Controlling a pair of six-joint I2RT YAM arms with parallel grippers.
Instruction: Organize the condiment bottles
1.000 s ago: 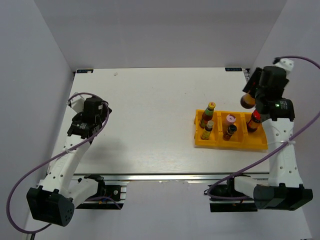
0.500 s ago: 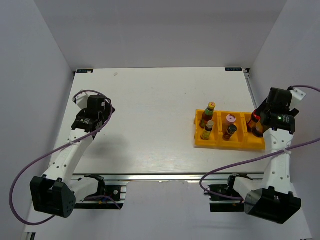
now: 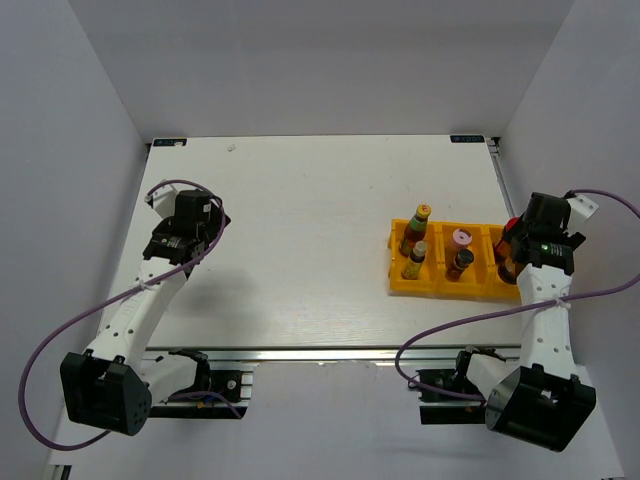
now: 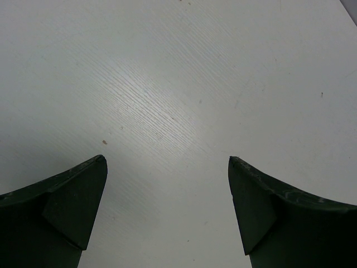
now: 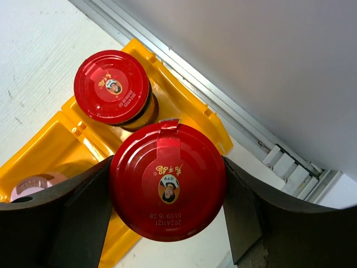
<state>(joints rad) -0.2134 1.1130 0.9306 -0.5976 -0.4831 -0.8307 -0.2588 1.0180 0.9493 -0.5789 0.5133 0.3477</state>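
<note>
The right tool (image 5: 166,201) gripped a stout red-capped dark jar (image 5: 167,167) over the end compartment of the yellow plastic tray (image 5: 39,145), beside a matching second jar (image 5: 111,86). The left tool (image 4: 167,184) gaped wide above the white counter (image 4: 184,84).

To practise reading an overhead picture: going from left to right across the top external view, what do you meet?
In order: left gripper → taller slim bottle → pink-capped bottle → right gripper, clamped on a red-capped jar.
</note>
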